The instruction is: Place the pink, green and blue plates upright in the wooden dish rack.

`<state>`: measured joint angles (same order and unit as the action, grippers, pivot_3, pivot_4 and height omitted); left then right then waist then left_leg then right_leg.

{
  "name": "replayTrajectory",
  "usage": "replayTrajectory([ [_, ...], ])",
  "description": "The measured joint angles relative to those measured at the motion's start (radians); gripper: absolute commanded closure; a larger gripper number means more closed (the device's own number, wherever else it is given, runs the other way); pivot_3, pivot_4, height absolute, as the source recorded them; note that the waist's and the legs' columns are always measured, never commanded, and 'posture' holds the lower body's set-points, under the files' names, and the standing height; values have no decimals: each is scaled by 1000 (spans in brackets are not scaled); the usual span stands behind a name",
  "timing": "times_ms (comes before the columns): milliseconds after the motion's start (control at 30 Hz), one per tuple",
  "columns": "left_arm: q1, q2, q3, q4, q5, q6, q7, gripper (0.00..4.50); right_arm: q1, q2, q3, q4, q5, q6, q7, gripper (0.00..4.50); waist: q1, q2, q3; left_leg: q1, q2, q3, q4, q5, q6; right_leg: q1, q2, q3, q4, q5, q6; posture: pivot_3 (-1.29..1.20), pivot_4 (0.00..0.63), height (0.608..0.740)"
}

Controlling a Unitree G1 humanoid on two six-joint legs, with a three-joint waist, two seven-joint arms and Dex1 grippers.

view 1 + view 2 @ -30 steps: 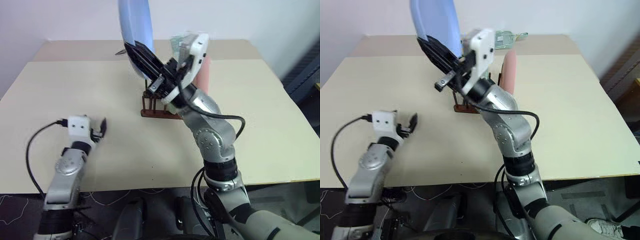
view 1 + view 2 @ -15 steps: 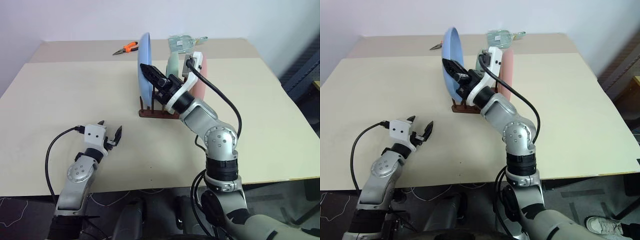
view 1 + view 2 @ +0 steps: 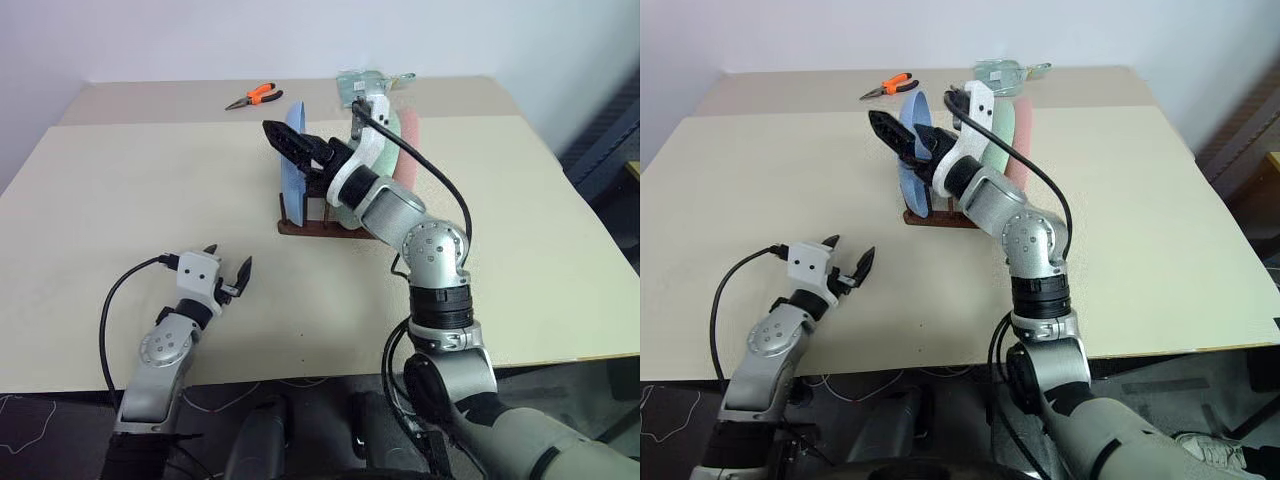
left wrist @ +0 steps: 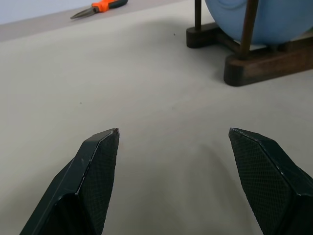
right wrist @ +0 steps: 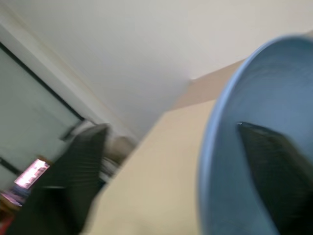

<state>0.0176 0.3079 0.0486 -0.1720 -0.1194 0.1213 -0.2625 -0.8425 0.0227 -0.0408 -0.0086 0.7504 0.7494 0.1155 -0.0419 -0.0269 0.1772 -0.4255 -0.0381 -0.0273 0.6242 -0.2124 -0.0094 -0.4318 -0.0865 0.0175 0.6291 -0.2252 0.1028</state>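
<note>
Blue plate [image 3: 293, 165] upright in wooden rack [image 3: 318, 222]

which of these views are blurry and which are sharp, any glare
Right wrist view: smeared, the blue plate and the fingers soft-edged. Left wrist view: sharp on the rack and pliers. Head views: clear, evenly lit, soft shadows under the rack, no glare on the table.
</note>
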Motion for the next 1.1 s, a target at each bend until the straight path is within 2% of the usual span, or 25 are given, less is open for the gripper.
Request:
replayTrajectory([
  [133, 1, -9, -1, 0, 1, -1, -5, 824, -34, -99, 63, -75, -99, -40, 73, 95, 1, 0, 0, 0, 0, 0, 0, 0, 0, 0, 0, 0, 0, 0, 0, 0, 150, 738],
  [300, 0, -16, -8, 0, 3, -6, -18, 824, -33, -288, 128, -188, -237, -94, 177, 95, 5, 0, 0, 0, 0, 0, 1, 0, 0, 1, 0, -1, -1, -1, -1, 0, 150, 738],
  [467, -15, -15, -29, 4, 8, -21, -40, 824, 90, -546, 124, -304, -297, -160, 375, 2345, 26, 0, 0, -1, 0, 0, 3, -1, 2, 3, 0, -1, -4, -1, -1, 0, 150, 738],
  [600, -23, -11, -47, 6, 8, -27, -83, 824, 227, -765, 83, -426, -313, -169, 521, 4443, 33, 0, 0, -1, 0, 0, 3, -2, 4, 6, 0, -2, -10, -1, -1, 0, 150, 738],
  [667, -27, 2, -77, 0, 1, -27, -132, 824, 349, -876, 64, -483, -354, -192, 575, 4481, 37, 0, 0, -2, 1, 0, 4, -4, 6, 8, -1, -3, -14, -1, -2, 0, 150, 738],
  [733, -30, 7, -99, -3, -17, -17, -180, 824, 436, -909, 62, -512, -377, -195, 599, 4481, 33, 1, 0, -2, 0, 2, 5, -4, 7, 8, -2, -1, -15, -1, -2, 0, 150, 738],
  [933, -49, 2, -145, -66, -89, 50, -262, 824, 458, -904, 99, -501, -472, -199, 575, 4481, 32, 3, 1, -1, 1, 4, 6, -4, 7, 7, -3, -2, -15, -1, -2, 0, 150, 738],
  [1100, -48, 5, -146, -66, -88, 68, -264, 824, 449, -844, 161, -445, -551, -212, 554, 4481, 34, 3, 1, -2, 1, 4, 6, -5, 8, 7, -3, -2, -15, -1, -2, 0, 150, 738],
])
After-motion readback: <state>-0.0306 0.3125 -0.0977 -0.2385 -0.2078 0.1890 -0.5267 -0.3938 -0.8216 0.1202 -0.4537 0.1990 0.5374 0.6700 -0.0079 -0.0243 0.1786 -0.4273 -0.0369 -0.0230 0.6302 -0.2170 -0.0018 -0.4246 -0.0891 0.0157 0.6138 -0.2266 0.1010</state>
